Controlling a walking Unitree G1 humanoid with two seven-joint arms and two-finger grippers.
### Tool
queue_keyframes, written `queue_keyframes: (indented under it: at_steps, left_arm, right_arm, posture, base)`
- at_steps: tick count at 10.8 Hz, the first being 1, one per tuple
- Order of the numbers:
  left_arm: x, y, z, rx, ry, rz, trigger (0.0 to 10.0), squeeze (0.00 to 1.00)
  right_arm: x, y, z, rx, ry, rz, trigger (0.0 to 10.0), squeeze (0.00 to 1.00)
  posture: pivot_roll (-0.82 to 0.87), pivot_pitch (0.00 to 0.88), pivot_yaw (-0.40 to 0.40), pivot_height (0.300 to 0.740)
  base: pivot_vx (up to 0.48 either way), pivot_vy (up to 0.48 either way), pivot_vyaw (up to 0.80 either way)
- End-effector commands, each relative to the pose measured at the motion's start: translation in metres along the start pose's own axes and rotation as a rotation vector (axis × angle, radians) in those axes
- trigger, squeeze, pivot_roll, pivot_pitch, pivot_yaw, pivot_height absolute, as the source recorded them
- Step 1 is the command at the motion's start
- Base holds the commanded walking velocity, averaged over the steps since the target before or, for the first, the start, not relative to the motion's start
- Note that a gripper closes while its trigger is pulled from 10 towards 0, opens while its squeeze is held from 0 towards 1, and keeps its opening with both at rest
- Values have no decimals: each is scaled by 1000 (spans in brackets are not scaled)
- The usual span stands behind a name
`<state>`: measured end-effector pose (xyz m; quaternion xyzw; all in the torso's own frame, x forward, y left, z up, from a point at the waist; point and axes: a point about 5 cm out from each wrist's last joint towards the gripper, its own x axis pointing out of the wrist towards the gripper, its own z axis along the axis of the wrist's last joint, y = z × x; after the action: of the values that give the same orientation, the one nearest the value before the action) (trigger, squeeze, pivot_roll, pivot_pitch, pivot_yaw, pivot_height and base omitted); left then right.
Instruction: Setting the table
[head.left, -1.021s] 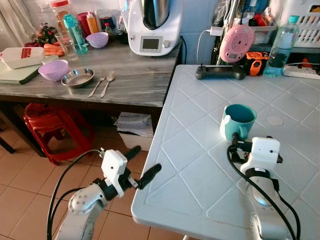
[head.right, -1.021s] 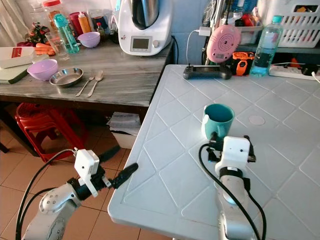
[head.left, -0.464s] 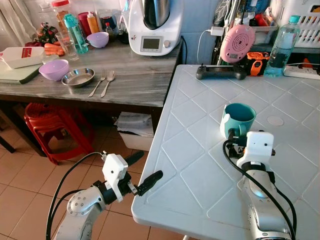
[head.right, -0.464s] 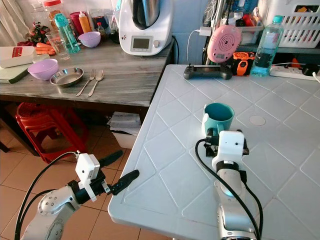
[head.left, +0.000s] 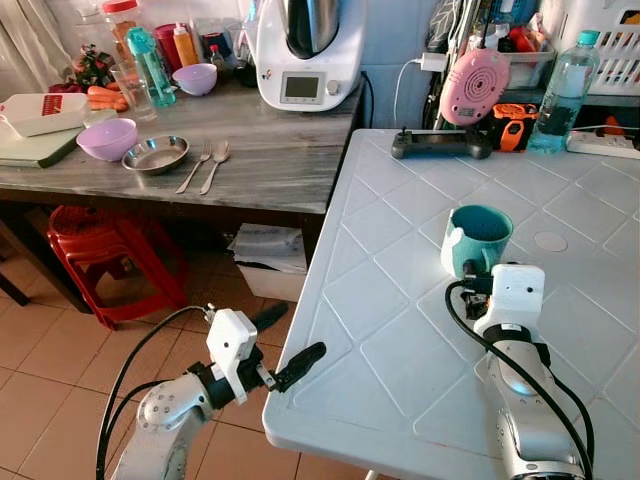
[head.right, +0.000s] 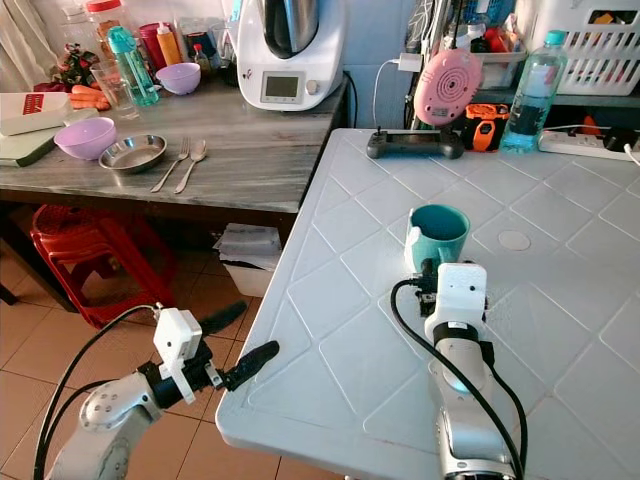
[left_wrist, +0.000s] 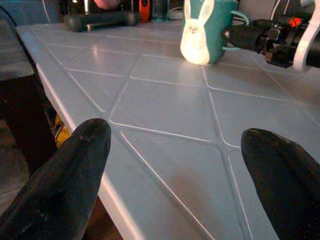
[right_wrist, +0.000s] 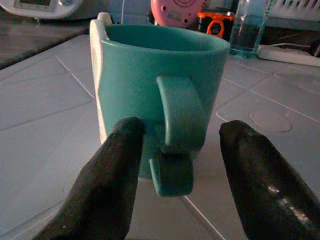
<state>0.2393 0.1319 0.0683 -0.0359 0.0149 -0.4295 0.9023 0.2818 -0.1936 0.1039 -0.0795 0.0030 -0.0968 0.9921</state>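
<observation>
A teal mug (head.left: 478, 235) with a white rabbit on its side stands upright on the white table (head.left: 400, 330). My right gripper (right_wrist: 175, 165) is open just in front of it, one finger on each side of the mug's handle (right_wrist: 179, 120); seen from the head, the right gripper (head.left: 470, 287) is low on the table. My left gripper (head.left: 286, 341) is open with nothing in it, at the table's near left corner and over the floor. A purple bowl (head.left: 107, 139), a steel dish (head.left: 155, 154) and a fork and spoon (head.left: 205, 166) lie on the wooden counter (head.left: 270, 160).
A kitchen machine (head.left: 308, 55), bottles and a second purple bowl (head.left: 195, 79) stand at the counter's back. A black controller (head.left: 440, 145), pink device (head.left: 473, 87) and water bottle (head.left: 561, 92) line the table's far edge. A red stool (head.left: 105, 260) sits under the counter.
My right gripper has moved forward to the mug, so its fingers now flank the handle. The left gripper has sunk a little by the table corner.
</observation>
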Motion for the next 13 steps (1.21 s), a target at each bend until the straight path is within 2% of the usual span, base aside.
queue_keyframes:
  at_steps: [1,10,12,13]
  left_arm:
    - [-2,2,-1,13,5,-11,10000,0]
    - [-11,13,-40,-30,48,-4,10000,0]
    - [-6,19,-35,-72,-30,48,10000,0]
    - [4,30,-16,-40,-120,77,10000,0]
  right_arm:
    - [3,3,5,12,-24,10,0,0]
    - [4,6,6,17,-39,27,0,0]
    - [3,6,4,17,-34,29,0,0]
    - [3,7,4,18,-33,31,0,0]
  posture:
    - [44,0,87,740]
    - [45,0,92,740]
    - [45,0,90,740]
    - [50,0,86,740]
  base:
    - [0,0,0]
    - [0,0,0]
    - [0,0,0]
    - [0,0,0]
